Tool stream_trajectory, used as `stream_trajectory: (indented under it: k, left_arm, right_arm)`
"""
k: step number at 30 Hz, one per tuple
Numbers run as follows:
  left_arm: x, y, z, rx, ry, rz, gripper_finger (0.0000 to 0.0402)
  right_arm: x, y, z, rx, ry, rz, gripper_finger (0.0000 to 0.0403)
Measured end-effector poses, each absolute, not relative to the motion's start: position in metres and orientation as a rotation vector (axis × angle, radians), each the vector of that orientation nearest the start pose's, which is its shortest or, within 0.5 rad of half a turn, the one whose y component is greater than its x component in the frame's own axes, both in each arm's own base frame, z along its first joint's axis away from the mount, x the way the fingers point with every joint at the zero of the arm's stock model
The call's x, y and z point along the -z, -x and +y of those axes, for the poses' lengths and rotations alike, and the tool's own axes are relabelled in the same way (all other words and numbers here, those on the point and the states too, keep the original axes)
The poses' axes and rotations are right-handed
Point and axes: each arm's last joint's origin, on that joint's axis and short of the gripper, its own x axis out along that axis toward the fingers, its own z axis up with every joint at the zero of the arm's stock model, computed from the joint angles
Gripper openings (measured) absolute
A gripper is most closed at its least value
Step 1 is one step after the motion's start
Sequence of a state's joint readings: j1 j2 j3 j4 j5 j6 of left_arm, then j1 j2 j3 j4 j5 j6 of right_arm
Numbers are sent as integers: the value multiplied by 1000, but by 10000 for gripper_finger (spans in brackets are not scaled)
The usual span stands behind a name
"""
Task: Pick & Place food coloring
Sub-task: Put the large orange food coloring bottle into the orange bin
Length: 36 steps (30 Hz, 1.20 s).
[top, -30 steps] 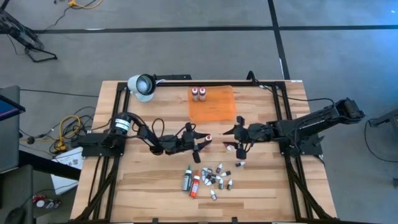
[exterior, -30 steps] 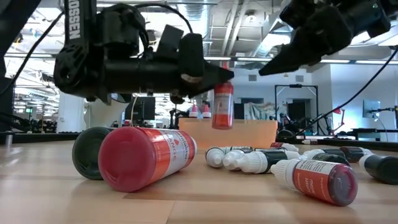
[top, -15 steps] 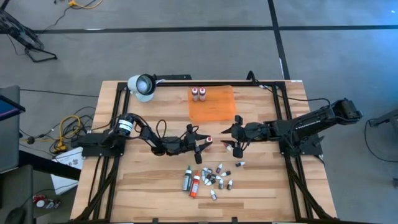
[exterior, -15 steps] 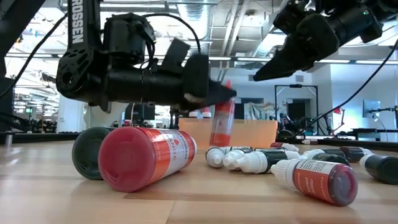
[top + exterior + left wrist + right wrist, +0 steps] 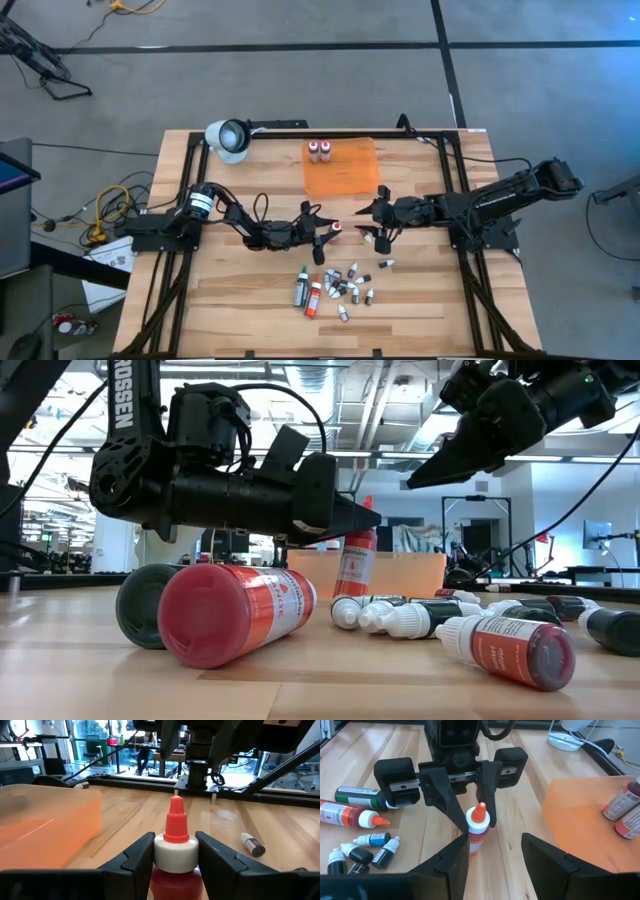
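At the lower middle of the high view, a cluster of food coloring bottles (image 5: 335, 287) lies on the wooden tabletop (image 5: 230, 290): a dark bottle (image 5: 299, 290) and an orange bottle (image 5: 314, 297) side by side on the cluster's left, with many tiny droppers (image 5: 352, 283) scattered just to their right. In the low view these sit nearest the camera, the big orange bottle on its side at the lower left and white-capped droppers across the lower right.

Just above the cluster, at the frame's center, the left end effector (image 5: 322, 233) reaches in from the left. Between its fingers stands a red bottle (image 5: 175, 865) with a white collar and red tip, upright with only a slight lean, its base low by the tabletop. The fingers flank the collar, just beside it with little or no gap; whether they press on it I cannot tell.

To the right of center, the right end effector (image 5: 376, 222) faces the left one, near it but apart. Its fingers are spread and hold nothing. One stray dropper (image 5: 385, 264) lies just below it.

Farther up, at the upper middle, the orange box sits, with two red bottles (image 5: 320, 150) standing side by side at its top left corner. A white lamp (image 5: 229, 138) sits at the tabletop's upper left.
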<state>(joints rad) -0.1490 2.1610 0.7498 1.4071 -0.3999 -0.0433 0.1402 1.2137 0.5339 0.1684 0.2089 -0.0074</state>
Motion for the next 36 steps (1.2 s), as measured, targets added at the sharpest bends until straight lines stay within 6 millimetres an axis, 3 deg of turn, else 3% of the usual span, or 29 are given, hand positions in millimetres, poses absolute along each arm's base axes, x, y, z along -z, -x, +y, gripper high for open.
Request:
stream_trajectory:
  k: [10, 20, 36]
  left_arm:
    - [-88, -357, -43, -270, 44, 23, 139]
    - [-74, -352, -52, -304, 1, 145, 181]
    - [-102, -329, -48, -351, 17, 158, 185]
  right_arm:
    - [-196, -238, 28, 65, 96, 505, 173]
    - [-196, -238, 28, 65, 88, 506, 173]
    - [-198, -241, 28, 54, 80, 477, 173]
